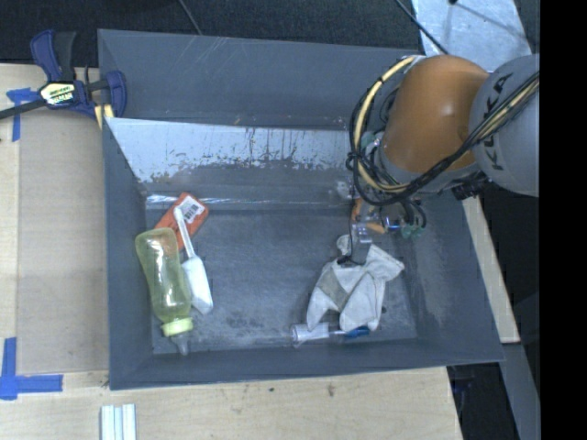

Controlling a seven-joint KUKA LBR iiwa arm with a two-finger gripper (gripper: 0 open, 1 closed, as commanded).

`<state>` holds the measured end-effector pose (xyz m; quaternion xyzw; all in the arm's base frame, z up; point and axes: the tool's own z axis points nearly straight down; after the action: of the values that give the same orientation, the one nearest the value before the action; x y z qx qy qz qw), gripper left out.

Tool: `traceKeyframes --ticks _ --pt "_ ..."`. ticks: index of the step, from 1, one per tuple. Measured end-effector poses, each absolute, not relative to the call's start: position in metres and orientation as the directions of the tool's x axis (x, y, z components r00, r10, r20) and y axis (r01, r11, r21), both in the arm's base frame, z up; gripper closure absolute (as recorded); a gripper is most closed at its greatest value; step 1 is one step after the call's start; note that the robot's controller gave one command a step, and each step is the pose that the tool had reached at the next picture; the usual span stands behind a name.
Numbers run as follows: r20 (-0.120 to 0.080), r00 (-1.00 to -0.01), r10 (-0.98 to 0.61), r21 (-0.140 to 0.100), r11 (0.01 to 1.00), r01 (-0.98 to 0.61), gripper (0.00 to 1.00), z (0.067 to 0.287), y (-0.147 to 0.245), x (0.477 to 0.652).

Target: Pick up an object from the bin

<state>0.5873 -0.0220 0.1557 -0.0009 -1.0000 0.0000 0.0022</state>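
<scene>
Three things lie together at the left of the bin (275, 81): a yellowish clear bottle (165, 282), an orange-and-white packet (186, 214) and a white scoop-like tool. Further right sits a crumpled pale grey cloth (353, 291), limp and folded, with a blue-tipped tube (335, 334) at its lower edge. Our gripper (358, 246) hangs at the cloth's top edge; we cannot tell whether it is open or closed. We judge nothing lifted yet, so gripping and raising remain.

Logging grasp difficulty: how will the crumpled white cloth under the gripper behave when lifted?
The white cloth, creased and folded at the right of the bin, is probably floppy and would sag when lifted. It looks thin, so likely light. With the gripper over its upper edge, a pinch there might unfold it rather than lift it whole.
</scene>
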Motion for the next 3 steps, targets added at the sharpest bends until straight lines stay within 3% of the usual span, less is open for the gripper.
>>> traceKeyframes --ticks 1,2,3 --pt "-0.004 -1.0 0.002 0.0 1.0 0.002 0.0 0.161 -0.022 0.589" --pt "-0.011 -0.999 -0.05 -0.001 0.999 -0.05 0.0 0.114 -0.053 0.569" --pt "0.0 -0.988 -0.157 -0.001 0.988 -0.157 0.0 0.077 -0.082 0.576"
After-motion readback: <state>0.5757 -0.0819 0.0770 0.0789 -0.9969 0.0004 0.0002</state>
